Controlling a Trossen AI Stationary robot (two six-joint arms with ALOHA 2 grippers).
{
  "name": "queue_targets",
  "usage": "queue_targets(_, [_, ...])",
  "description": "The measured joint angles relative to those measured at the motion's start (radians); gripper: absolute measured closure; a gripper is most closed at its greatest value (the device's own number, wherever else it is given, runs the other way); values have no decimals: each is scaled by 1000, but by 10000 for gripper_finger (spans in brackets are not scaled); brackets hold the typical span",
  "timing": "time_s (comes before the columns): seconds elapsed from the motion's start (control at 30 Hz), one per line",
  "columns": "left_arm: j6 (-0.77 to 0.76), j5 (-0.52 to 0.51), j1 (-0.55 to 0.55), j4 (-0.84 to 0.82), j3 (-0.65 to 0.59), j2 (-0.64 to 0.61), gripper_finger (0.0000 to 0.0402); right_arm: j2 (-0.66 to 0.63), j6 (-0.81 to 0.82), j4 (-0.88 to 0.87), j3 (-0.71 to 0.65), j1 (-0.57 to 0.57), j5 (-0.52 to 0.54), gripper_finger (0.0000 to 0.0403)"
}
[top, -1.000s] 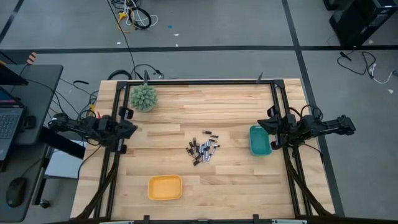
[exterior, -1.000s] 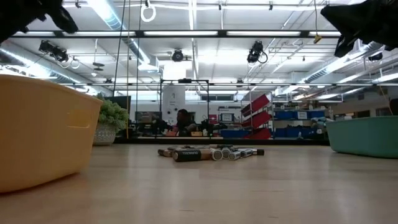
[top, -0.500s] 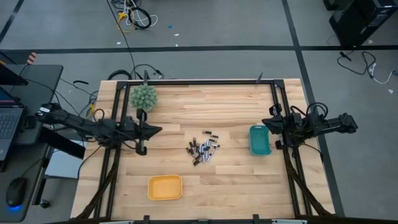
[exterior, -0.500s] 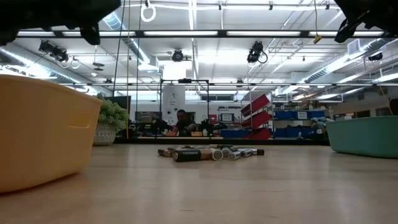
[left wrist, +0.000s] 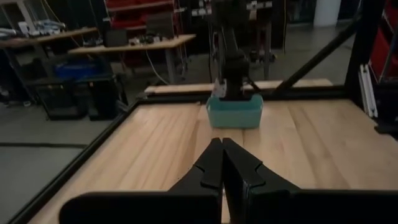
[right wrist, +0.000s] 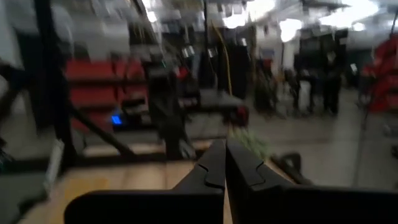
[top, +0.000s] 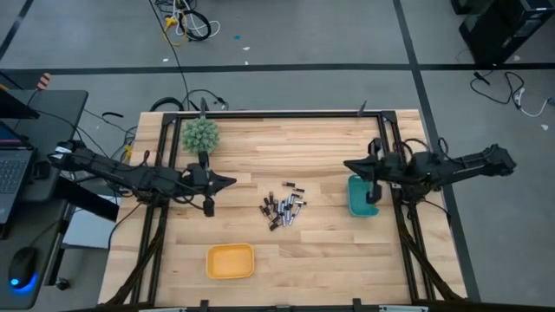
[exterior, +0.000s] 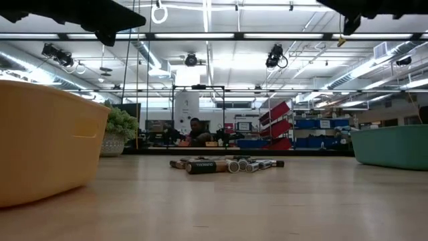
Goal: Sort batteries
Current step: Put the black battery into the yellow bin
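Batteries point(top: 283, 209) lie heaped mid-table between our left gripper point(top: 227, 182) and right gripper point(top: 349, 164), both pinched together and empty, so we should open one wide before reaching down.

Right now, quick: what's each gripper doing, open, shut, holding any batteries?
Left gripper: shut, holding nothing, above the table left of the batteries.
Right gripper: shut, holding nothing, over the teal tray.

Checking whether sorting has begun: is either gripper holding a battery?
No. The left gripper and right gripper are shut on nothing; the batteries lie mid-table.
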Motion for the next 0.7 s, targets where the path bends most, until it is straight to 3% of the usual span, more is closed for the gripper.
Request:
queue_targets(0.3, [-1,2,0,67,1,64,396,212,63,-277,203,0,11,402])
queue_targets(0.7, [-2,47,0,67,1,254,396,317,103,-311,226,8,-2,402])
